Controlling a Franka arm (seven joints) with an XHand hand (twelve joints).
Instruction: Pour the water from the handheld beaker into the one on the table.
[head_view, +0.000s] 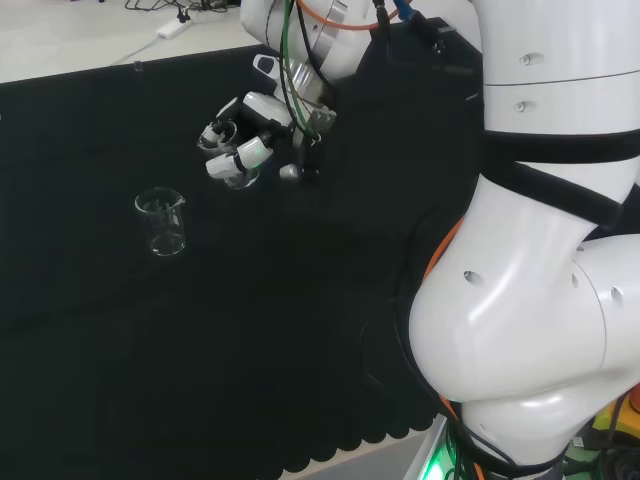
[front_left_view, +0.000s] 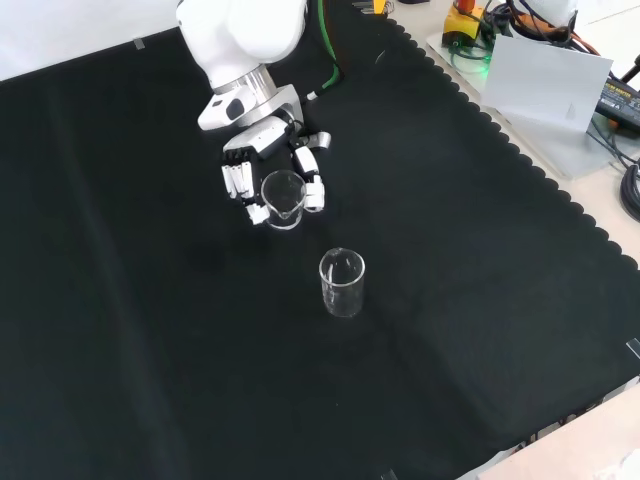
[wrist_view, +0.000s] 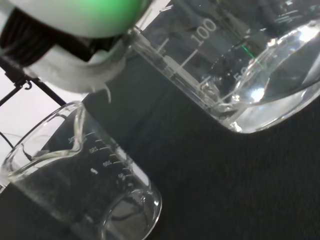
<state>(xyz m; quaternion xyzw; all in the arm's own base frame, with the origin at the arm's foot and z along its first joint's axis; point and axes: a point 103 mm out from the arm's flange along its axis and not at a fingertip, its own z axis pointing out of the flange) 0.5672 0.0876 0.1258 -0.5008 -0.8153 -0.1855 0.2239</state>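
Looks like a robotics lab: tabletop (front_left_view: 150, 350) draped in black cloth, graduated glass beakers (front_left_view: 342, 282), loose cables (front_left_view: 625, 180) and electronics along the edge, white robot arm (head_view: 530, 300).

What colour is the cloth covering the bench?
Plain black cloth with a scalloped edge, clearest in the front view.

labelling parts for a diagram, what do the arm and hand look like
The arm is glossy white, built of rounded links with a black band between them. Green and orange cables run along it near the wrist. The hand is white with black segments on its fingers.
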